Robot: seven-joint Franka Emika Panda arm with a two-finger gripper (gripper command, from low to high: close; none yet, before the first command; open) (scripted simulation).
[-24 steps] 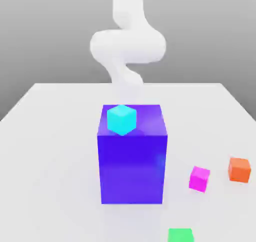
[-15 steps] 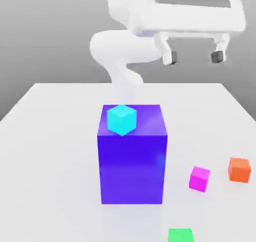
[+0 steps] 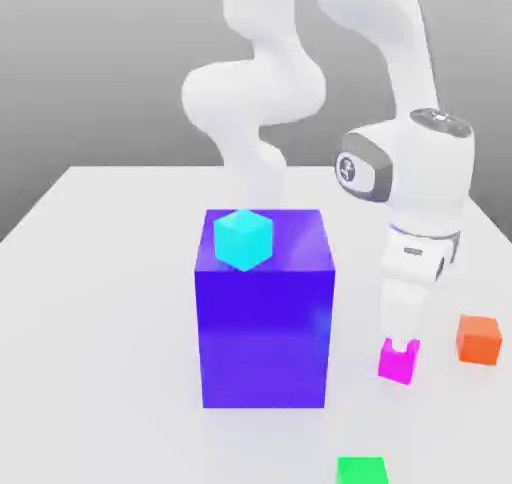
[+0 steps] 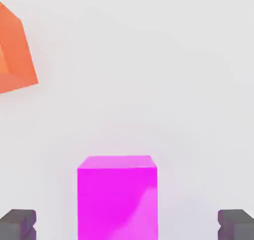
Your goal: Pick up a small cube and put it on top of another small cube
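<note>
pincer [image 4: 127, 226] apart around magenta cube [image 3: 398, 364], gripping nothing; orange cube [image 3: 479, 340] to right in exterior view. reach looks nearly done; grasp, lift and stacking all left.

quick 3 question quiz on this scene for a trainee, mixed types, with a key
1. True or false: the gripper is clamped shut on the magenta cube.
2. Multiple choice: which cube sits on the big blue-purple block? A) orange B) cyan C) green
3. Fill in: in the exterior view, the cube nearest that view's bottom edge is ____.

Key: 1 false, the fingers stand open with gaps either side; 2 B; 3 green.
</note>
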